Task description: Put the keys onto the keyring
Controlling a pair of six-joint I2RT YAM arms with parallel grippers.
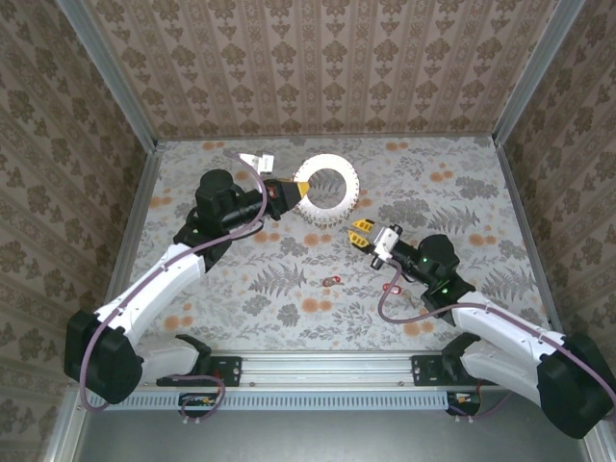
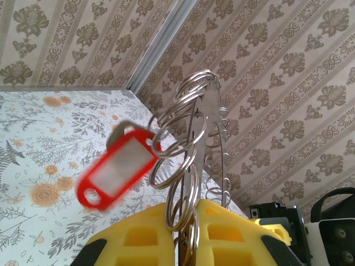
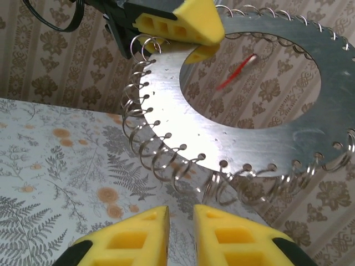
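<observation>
left tool [image 1: 289, 192]: clamped on the rim of the keyring [image 1: 327, 214], holding it up off the bench [image 1: 241, 289] toward the back wall [image 1: 327, 67].
right tool [image 3: 181, 233]: pads a narrow slit apart, nothing visible between them. It sits just below the keyring's lower rim, aimed at the split rings [image 3: 141, 138].
hung key [image 2: 119, 169]: red tag on a split ring right above the left tool's pads.
loose key [image 1: 329, 281]: flat on the bench between the arms, well clear of the keyring.
second loose key [image 1: 390, 287]: on the bench just beside the right arm's cable [image 1: 381, 310].
risk, grip: it's an edge pinch on a thin plate. Any push from the right tool could pivot the keyring in the pads or slip it out.
risk, swing: the hung tag is blurred, so it's probably swinging. It could knock the pads or snag a neighbouring ring.
risk, crowding: the split rings sit tight together, so a pad coming in off-line would likely hook the wrong one.
risk, pickup: the loose keys are thin and lie flat, so expect scraping or a miss. The cable could sweep the second one away.
edges: the back wall is the closest limit behind the keyring. The side walls and corner post [image 1: 108, 72] are well apart from both tools.
room: there's open bench in front of and below the keyring. Approach from the near side looks free.
</observation>
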